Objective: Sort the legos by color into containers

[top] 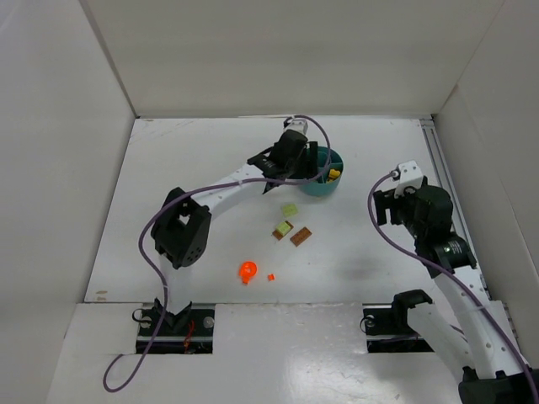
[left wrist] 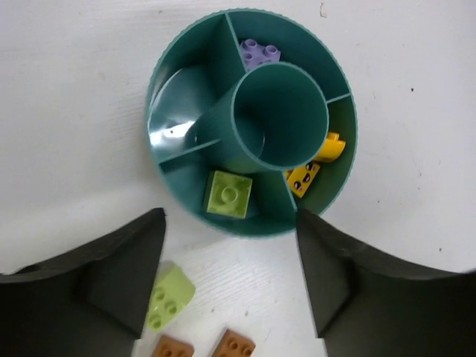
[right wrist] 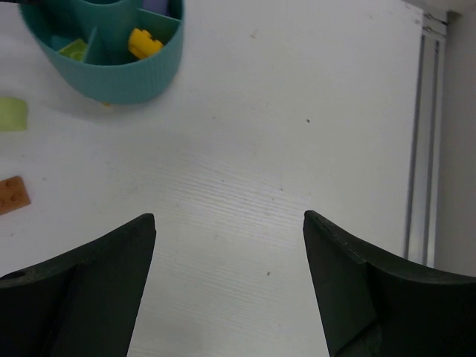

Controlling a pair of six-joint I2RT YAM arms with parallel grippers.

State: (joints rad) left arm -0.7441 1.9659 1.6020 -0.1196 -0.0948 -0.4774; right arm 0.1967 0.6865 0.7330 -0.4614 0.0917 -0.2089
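The teal tub (top: 327,183) stands at the back of the table. My left gripper (top: 303,167) hangs just above its near rim, open, with nothing between the fingers (left wrist: 141,253). In the tub (left wrist: 178,97) a pale green brick (left wrist: 229,193) lies in the near wedge, a purple brick (left wrist: 259,52) in the far wedge and yellow bricks (left wrist: 314,162) in the right wedge. On the table lie two pale green bricks (left wrist: 169,296) and two brown bricks (left wrist: 234,345). A round orange piece (top: 247,271) and a small orange-red brick (top: 271,277) lie nearer the arm bases. My right gripper (right wrist: 229,219) is open and empty over bare table.
White walls close in the table on the left, back and right. A metal rail (right wrist: 422,134) runs along the right edge. The left arm's purple cable (top: 152,244) loops over the table's left half. A pale green brick (right wrist: 11,114) and a brown one (right wrist: 11,195) sit at the right wrist view's left edge.
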